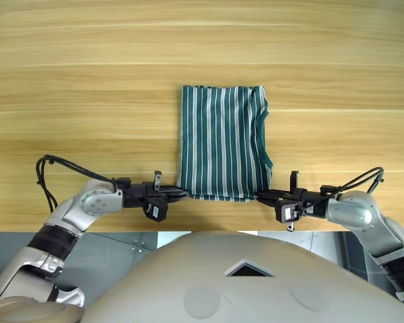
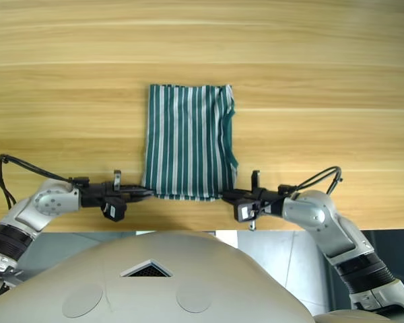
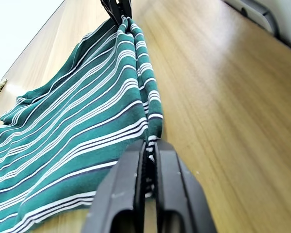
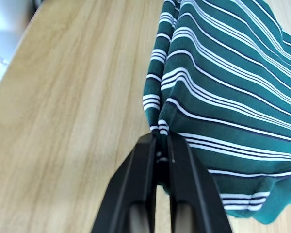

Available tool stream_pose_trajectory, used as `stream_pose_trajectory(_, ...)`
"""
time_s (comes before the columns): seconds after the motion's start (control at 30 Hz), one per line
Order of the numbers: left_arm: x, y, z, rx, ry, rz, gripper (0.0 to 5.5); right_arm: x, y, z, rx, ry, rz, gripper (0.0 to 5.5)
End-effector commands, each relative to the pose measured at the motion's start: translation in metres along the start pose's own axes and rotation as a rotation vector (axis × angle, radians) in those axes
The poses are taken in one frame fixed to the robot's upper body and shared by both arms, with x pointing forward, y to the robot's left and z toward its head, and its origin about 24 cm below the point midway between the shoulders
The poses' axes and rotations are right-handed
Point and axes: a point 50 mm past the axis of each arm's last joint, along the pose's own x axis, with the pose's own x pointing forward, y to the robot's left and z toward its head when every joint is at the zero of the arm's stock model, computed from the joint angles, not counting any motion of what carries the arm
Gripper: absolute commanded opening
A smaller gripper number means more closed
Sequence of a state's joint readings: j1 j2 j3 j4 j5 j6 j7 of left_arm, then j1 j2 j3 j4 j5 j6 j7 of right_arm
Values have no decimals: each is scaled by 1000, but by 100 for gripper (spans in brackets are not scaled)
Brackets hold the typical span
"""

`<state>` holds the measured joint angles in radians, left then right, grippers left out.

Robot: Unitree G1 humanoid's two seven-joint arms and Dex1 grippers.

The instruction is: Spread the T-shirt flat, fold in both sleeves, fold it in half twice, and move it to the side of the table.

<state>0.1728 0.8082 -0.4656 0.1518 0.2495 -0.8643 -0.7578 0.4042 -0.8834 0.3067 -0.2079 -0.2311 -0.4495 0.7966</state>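
- shirt [image 1: 222, 141] lies mid-frame in the left eye view, on the table [image 1: 87, 81], as a narrow upright rectangle with stripes running top to bottom
- no sleeves stick out on either side; left edge is straight, right edge is uneven with a curved bulge partway down
- so spread and sleeve folds look done; can't tell from the layers whether a lengthwise half-fold is already in
- left gripper [image 1: 177, 194] is at the shirt's lower-left corner, its fingers [image 3: 128, 189] clamped on the hem with cloth bunched between them
- right gripper [image 1: 261, 196] is at the lower-right corner, its fingers [image 4: 131, 191] pinched onto the fabric the same way
- left wrist view shows the hem running fairly taut from one grip to the other, the rest of the cloth draped on the wood
- bottom hem sits lower centre of frame, close to the table's near edge
- my read: this is the start of a half-fold, with the bottom hem to be carried up to the top edge
- left to do: that fold, probably one more, then the move; shirt is centred, not at the table's side yet
- watch: both corners need to travel together or the stacked layers skew, and the loose right edge looks likeliest to slip
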Motion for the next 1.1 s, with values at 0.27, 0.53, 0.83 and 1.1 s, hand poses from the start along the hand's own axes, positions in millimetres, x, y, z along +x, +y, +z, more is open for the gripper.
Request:
stream_pose_trajectory(0.27, -3, -6, -5, -54, 26, -54, 0, -2, 0, -5, -10, 43, 36, 12)
stream_pose_trajectory(0.53, -10, 4, 13, -78, -72, -35, 0, -17, -9, 9, -32, -10, 24, 12)
stream_pose_trajectory(0.83, -33, 5, 31, -113, -139, 24, 0, -38, -5, 27, -35, -105, 38, 12)
stream_pose_trajectory(1.1, -48, -2, 52, -155, -222, 25, 0, -48, -5, 43, -55, -180, 13, 12)
